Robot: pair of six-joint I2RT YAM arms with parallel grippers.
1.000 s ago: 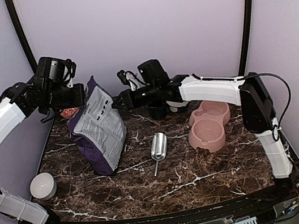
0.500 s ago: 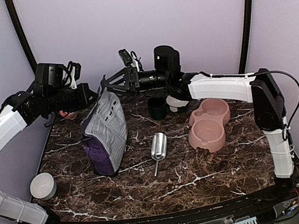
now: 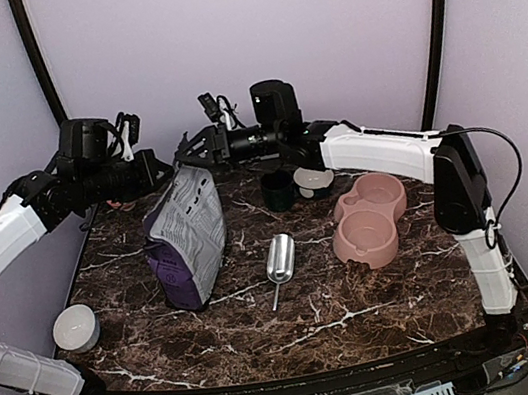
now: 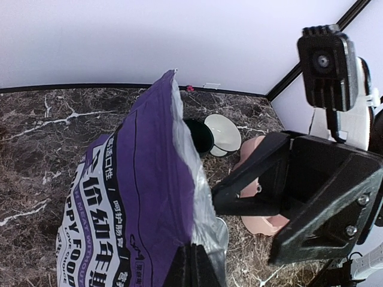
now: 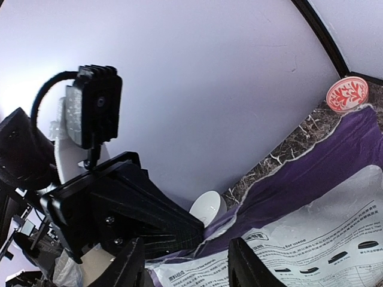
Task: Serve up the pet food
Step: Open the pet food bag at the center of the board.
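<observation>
Marble table (image 3: 364,312), left gripper (image 3: 164,171) pinching upright purple bag (image 3: 189,235)

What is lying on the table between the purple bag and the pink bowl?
A shiny metal scoop, lying by itself and touching neither one. The top view shows it.
</observation>
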